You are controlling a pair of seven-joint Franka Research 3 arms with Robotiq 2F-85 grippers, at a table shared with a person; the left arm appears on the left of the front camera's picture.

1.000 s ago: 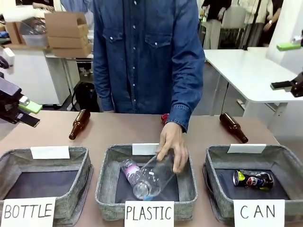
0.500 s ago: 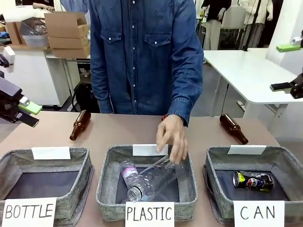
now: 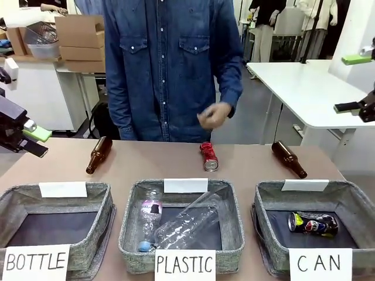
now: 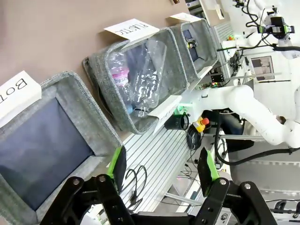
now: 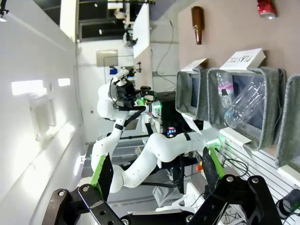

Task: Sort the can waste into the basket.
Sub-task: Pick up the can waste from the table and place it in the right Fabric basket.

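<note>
Resting in CAN basket [image 3: 351,190], black can [image 3: 313,223], bottles [image 3: 181,225] in PLASTIC bin [image 3: 130,216], left pincer [image 4: 161,157] and right pincer [image 5: 157,159] released

"BOTTLE" sign [image 3: 35,264] left bin [image 3: 103,218]; "PLASTIC" sign [image 3: 184,264] middle bin [image 3: 130,223]; "CAN" sign [image 3: 320,262] basket [image 3: 263,218]

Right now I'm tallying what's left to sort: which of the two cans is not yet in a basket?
The shiny red can, lying on the table beyond the PLASTIC bin; the black printed can already lies inside the CAN basket.

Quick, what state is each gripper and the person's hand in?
Left gripper: jaws open, holding nothing.
Right gripper: jaws open, holding nothing.
Person's hand: raised, apparently empty.
</note>
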